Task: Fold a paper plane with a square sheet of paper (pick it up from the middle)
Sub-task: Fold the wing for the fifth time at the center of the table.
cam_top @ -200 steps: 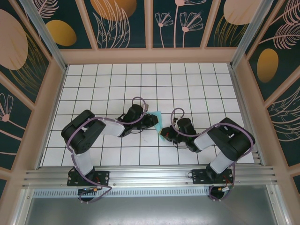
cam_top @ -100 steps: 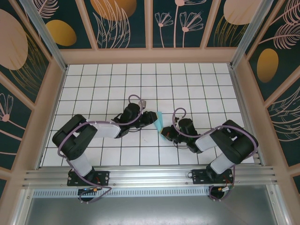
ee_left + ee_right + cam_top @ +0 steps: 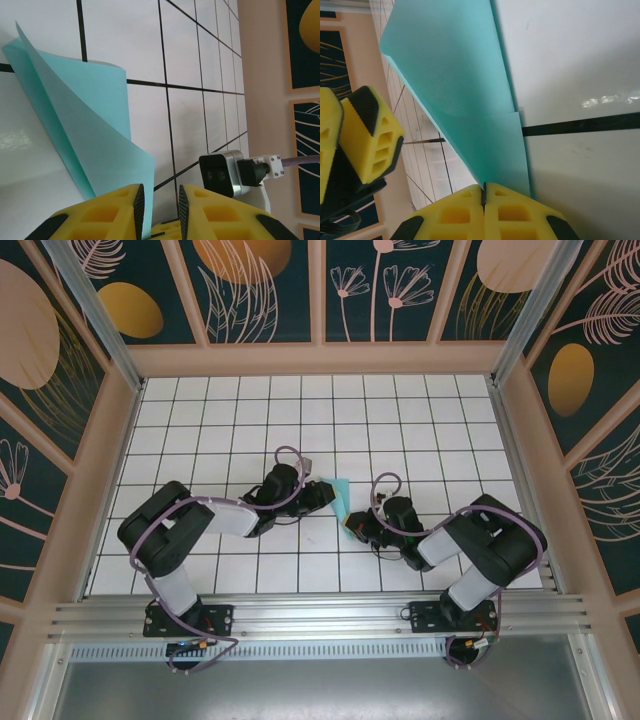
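Left arm's elbow has swung outward, while the sheet (image 3: 340,500) hardly shifted between both grippers.
The right gripper (image 3: 483,199) pinches the sheet's lower end, pads pressed together. The left gripper (image 3: 161,212) has its jaws slightly apart, the sheet's edge sitting in the gap, apparently not clamped. The sheet stands folded, upright, mid-table (image 3: 200,420); the crease probably waits for pressing.

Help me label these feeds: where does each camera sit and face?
Top external: above and behind, looking down on the table; left arm and right arm show.
Left wrist: looks along the left gripper at the turquoise paper.
Right wrist: looks past the right gripper, shut on that paper.
Shared by all: the paper.
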### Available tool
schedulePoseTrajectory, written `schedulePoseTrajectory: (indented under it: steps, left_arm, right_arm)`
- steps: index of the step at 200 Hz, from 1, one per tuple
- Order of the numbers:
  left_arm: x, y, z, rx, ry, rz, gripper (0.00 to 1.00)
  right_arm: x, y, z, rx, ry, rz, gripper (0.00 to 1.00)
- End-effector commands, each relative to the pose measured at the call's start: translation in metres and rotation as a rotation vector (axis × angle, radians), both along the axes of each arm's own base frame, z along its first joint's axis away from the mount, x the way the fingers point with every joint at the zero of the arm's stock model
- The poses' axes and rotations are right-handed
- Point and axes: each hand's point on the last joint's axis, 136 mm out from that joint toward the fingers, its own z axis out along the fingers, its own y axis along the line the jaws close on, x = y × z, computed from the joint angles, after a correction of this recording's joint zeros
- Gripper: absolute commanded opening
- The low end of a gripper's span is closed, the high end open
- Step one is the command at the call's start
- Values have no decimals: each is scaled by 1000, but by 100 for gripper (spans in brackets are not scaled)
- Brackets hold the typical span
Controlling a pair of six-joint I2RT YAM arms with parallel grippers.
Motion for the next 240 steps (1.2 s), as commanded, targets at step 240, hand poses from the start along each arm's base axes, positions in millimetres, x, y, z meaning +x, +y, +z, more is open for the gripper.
schedulePoseTrajectory:
  steps: [240]
  left_arm:
    - [11, -27, -2, -46, -33, -93, 27]
  right_arm:
    - [0, -8, -5, -183, -25, 1, 0]
